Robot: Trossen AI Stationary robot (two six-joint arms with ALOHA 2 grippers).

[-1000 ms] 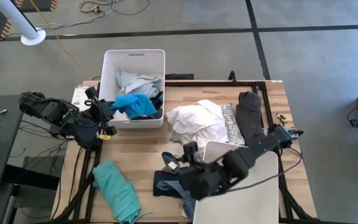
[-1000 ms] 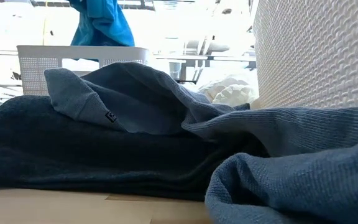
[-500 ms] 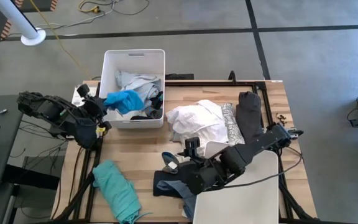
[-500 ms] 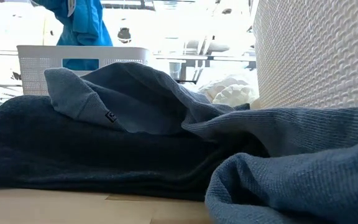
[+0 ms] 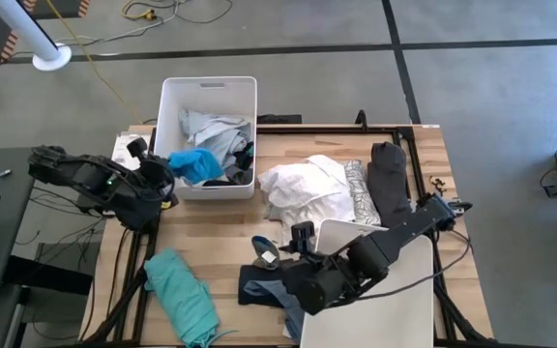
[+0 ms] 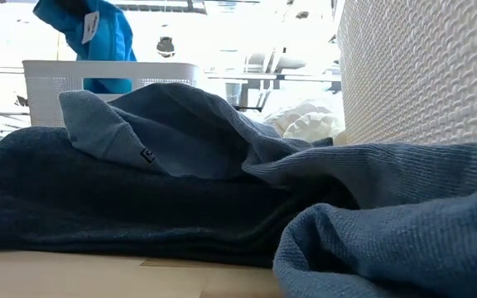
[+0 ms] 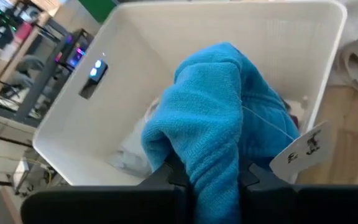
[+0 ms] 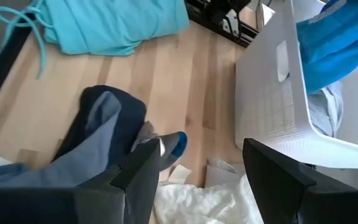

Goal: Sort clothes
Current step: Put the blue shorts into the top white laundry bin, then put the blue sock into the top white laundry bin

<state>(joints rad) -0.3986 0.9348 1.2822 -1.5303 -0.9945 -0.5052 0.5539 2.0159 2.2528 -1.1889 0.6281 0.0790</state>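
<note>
**benchwatcher:** so what changed in the last second? The left gripper (image 7: 207,177) is pinched tight on the bright blue garment (image 5: 193,162) the whole way, but it has carried it back toward the left wall of the white bin (image 5: 167,106). A second ago that blue piece was spread over the middle of the bin near its front edge; now it's bunched up and hanging over the bin's left side, lifted clear of the grey-white clothes (image 5: 219,130) lying inside. In the low view it hangs down past the bin's rim

**tote_sorter:** so is it going in or coming out? I'd guess it's still mid-sort, not dropped yet. The right gripper (image 8: 197,168) hasn't budged, jaws spread with nothing between them, poised over the dark blue garment (image 5: 264,285) near the table's front edge. The teal garment (image 5: 177,290), the white pile (image 5: 307,188) and the dark grey one (image 5: 388,174) are all still out on the table, so plenty left

**benchwatcher:** any labels? There's a white tag (image 7: 303,148) dangling off the blue piece with dark marks on it, can't read them though. The dark blue garment has a tiny dark patch (image 6: 146,155), probably a logo, unreadable
</note>
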